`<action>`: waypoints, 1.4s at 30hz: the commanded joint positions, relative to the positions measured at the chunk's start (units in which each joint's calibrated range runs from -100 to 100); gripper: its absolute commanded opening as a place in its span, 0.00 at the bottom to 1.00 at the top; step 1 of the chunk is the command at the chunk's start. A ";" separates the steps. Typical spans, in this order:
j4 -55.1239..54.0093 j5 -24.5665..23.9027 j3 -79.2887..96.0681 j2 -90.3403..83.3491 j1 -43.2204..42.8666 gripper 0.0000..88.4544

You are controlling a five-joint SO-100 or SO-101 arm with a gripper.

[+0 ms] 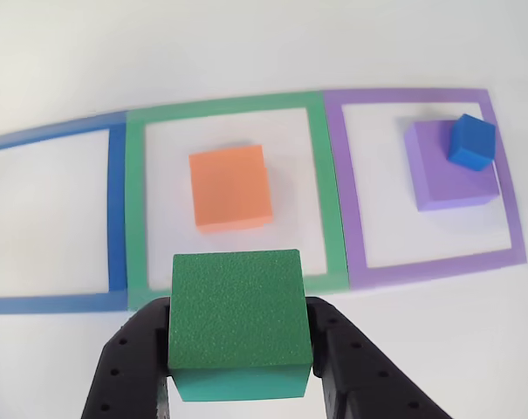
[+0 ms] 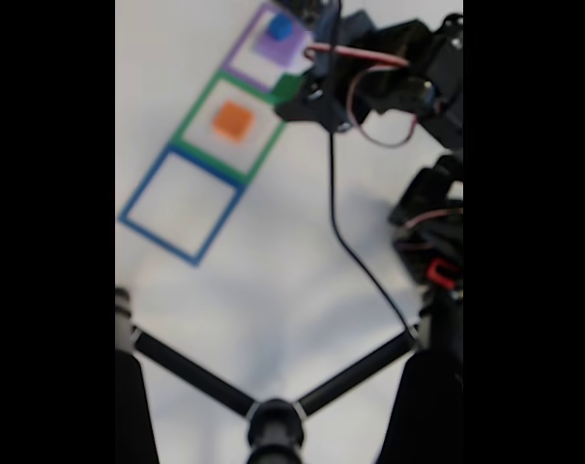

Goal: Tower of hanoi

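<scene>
Tool: the black two-finger tool point(image 1: 240, 362) rises from the bottom edge of the other view, one finger pressed on each side of the green block, gripping it.
Green block: the green block point(image 1: 238, 323) is held between the fingers, nearest the camera, its textured top facing up. It hangs in front of the green frame's near edge and hides part of it.
Counter: a plain white counter point(image 1: 246, 52) carries everything.
Green frame: the flat green frame point(image 1: 137, 201) is the middle one of three joined squares.
Orange block: the orange block point(image 1: 230, 187) lies flat inside the green frame, near its centre.
Blue frame: the blue frame point(image 1: 115, 209), on the left in this view, is cut off at the edge.
Purple frame: the purple frame point(image 1: 333, 183) is on the right.
Purple block: the wide purple block point(image 1: 438, 175) lies inside the purple frame.
Blue cube: the small blue cube point(image 1: 470, 142) sits on the purple block's far right corner, turned askew.
Arm: in the blurred fixed view, the dark arm point(image 2: 408, 77) reaches towards the frames.
</scene>
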 commanded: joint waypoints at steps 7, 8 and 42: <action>-53.90 0.39 34.40 3.56 1.80 0.07; -57.87 0.39 35.94 5.64 1.72 0.07; -106.75 0.39 31.49 51.63 -2.17 0.07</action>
